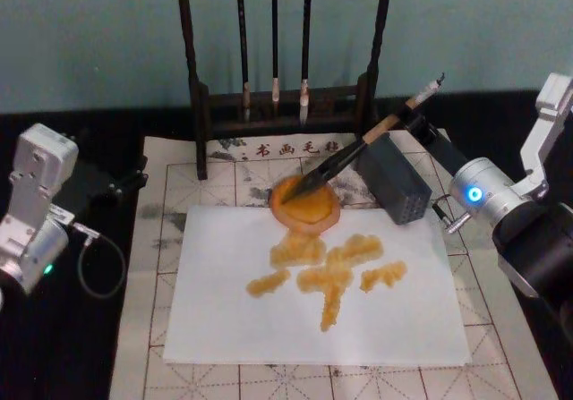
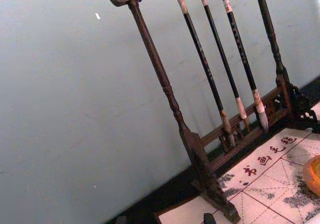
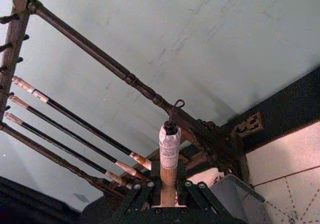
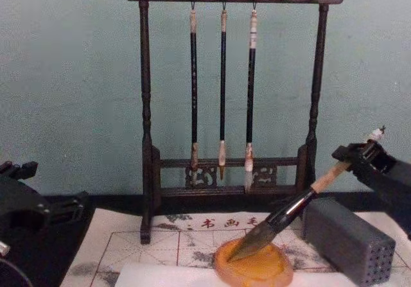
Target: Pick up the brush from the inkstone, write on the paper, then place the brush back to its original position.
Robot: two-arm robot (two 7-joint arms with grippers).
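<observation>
- Head view: the paper (image 1: 269, 328) lies on the bench and has amber strokes (image 1: 327, 275) on it, so the writing looks done. The inkstone (image 1: 315, 217) touches the paper's far edge at 12 o'clock. The brush (image 1: 354, 157) leans with its tip in the inkstone, and its handle points up toward 2 o'clock. The right gripper (image 1: 409, 115) is clamped on the handle near the top. The left gripper (image 1: 125, 181) is parked at 9 o'clock, well apart.
- Left wrist view: the rack (image 2: 165, 88) holds three thin brushes (image 2: 215, 78). A bit of the inkstone (image 2: 314, 175) peeks in beside it.
- Right wrist view: the right gripper (image 3: 168, 188) squeezes the brush (image 3: 169, 146) handle from both sides.
- Chest view: the brush (image 4: 289, 211) tip rests on the inkstone (image 4: 257, 271). The grey block (image 4: 350, 239) stands just beside, at 3 o'clock. The right gripper (image 4: 356, 155) holds the handle high up.
- This looks like the last step, putting the brush back.
- Next, I think the gripper must lower the handle softly and let go, so the brush does not roll off.
</observation>
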